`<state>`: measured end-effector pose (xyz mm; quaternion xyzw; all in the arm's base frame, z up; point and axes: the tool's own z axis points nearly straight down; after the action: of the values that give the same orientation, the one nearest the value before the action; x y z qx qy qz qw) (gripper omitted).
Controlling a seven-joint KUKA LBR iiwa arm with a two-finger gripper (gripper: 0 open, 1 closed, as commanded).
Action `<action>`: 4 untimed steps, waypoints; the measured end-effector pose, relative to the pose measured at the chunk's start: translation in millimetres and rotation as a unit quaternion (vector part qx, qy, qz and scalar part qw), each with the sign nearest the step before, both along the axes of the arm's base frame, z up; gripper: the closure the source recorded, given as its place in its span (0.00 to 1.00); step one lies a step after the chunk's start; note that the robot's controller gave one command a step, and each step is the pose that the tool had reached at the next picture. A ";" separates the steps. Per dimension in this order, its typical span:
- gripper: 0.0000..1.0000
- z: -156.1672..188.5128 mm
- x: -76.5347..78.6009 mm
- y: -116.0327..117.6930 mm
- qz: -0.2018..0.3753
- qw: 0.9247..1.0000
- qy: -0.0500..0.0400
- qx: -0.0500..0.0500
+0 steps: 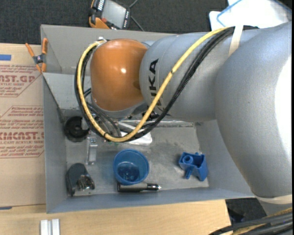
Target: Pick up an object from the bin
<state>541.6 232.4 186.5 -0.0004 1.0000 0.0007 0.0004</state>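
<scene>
The arm's orange cover (118,75) hangs low over the bin's (169,148) middle, probably to reach something beneath, with the claw (110,124) (open or closed, I cannot tell) just beyond the blue bowl (130,166) and black pen (137,187).

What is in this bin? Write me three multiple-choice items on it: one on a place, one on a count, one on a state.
1. Where in the grey metal bin does the black marker pen lie?
A. in the far left corner
B. leaning upright on the right wall
C. flat beside the round blue plastic bowl, on its near side

2. How many blue things lie in the bin?
A. one
B. two
C. four

3. How does the bowl stand?
A. upright, mouth up
B. upside down
C. on its side

C: the pen lies along the bowl's near edge.
B: the bowl and the angular blue plastic bracket are the blue things.
A: the bowl's hollow inside faces the camera.
</scene>
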 end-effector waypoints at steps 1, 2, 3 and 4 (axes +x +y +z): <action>0.00 -115.8 52.5 10.2 -0.002 1.000 -0.002 0.002; 0.00 -58.1 52.9 14.8 -0.059 0.998 -0.006 0.003; 0.00 -87.6 49.2 6.4 -0.161 0.987 0.001 0.002; 0.00 -113.4 53.4 5.6 -0.150 0.989 -0.010 0.006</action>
<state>595.0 238.0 73.2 0.1499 0.9886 0.0068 0.0106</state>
